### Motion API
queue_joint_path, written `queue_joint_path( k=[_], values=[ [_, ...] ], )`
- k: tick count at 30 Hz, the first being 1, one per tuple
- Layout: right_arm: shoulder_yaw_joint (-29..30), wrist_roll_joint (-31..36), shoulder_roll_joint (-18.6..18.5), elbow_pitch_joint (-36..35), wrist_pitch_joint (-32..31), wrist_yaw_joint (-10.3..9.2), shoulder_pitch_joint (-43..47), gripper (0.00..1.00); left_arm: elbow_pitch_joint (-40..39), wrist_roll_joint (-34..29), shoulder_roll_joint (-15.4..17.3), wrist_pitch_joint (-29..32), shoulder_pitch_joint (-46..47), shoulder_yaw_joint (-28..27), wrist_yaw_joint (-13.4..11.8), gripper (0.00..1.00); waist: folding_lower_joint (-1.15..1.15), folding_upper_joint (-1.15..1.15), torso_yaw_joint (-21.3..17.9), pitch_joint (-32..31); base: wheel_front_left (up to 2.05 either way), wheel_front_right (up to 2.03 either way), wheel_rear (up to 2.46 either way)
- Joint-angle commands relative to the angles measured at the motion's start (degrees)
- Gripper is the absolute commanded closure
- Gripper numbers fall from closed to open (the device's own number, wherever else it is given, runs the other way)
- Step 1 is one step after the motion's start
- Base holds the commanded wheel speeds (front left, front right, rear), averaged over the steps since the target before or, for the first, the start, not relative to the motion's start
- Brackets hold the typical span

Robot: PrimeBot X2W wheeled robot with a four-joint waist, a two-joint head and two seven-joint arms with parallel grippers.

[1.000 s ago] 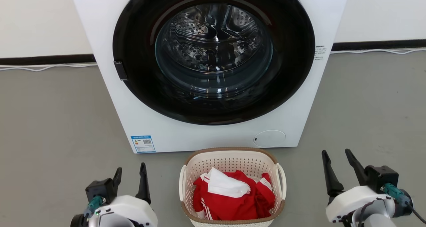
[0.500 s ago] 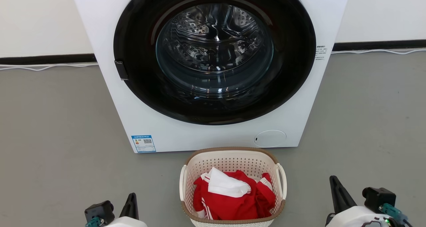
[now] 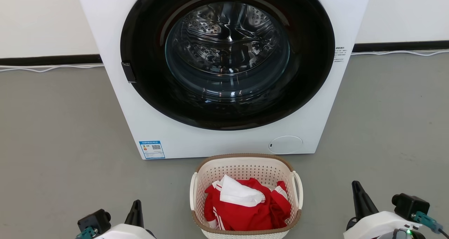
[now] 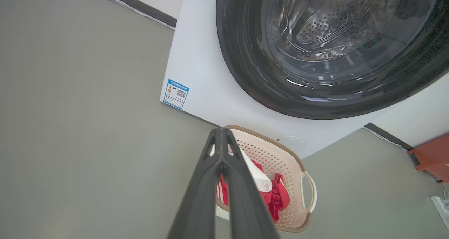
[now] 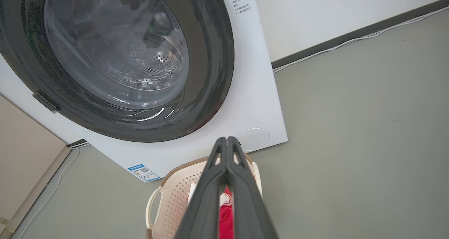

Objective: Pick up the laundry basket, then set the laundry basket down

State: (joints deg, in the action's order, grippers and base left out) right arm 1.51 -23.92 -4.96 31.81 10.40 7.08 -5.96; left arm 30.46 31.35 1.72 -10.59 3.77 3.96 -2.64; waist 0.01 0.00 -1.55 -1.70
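Observation:
The laundry basket (image 3: 242, 157), cream-white and perforated with a brown rim and white loop handles, stands on the grey floor right in front of the washing machine. It holds red and white clothes (image 3: 245, 207). My left gripper (image 3: 136, 203) sits low at the basket's left, shut, well apart from it. On the other side my right gripper (image 3: 355, 184) is also shut and apart. In the left wrist view the closed left gripper (image 4: 221, 129) points over the basket (image 4: 280, 155). In the right wrist view the closed right gripper (image 5: 227, 138) crosses the basket (image 5: 175, 193).
A white washing machine (image 3: 217, 141) with a shut dark round door (image 3: 228, 53) rises just behind the basket. White cables (image 3: 49, 68) run along the wall base. An orange-red object (image 4: 431, 155) and a white socket strip (image 4: 442, 205) lie on the floor to the right.
Both grippers went from open to shut and dropped toward the head view's bottom edge. The view shifted slightly. The basket stayed put.

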Motion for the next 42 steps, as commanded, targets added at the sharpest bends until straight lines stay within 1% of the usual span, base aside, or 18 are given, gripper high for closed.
queue_joint_path(
  k=[1,33,42],
  values=[
    [0.11,-1.98,-0.3,-2.13,-0.44,0.08,-1.68,1.0,-1.97,1.61,0.25,0.22,2.1,-0.76,0.52,1.0,-0.01,0.0,0.02,0.03,0.0,0.0,0.0],
    [1.62,-22.48,0.43,-6.99,-5.53,0.18,-1.23,1.0,-6.44,19.93,0.53,5.43,2.2,-3.77,3.49,1.0,-0.01,0.0,0.5,0.6,0.0,0.0,0.0],
    [2.12,-29.1,0.67,-8.55,-7.18,0.22,-1.08,1.0,-7.88,25.85,0.62,7.12,2.23,-4.74,4.45,1.0,-0.01,0.0,0.65,0.78,0.0,0.0,0.0]
  ],
)
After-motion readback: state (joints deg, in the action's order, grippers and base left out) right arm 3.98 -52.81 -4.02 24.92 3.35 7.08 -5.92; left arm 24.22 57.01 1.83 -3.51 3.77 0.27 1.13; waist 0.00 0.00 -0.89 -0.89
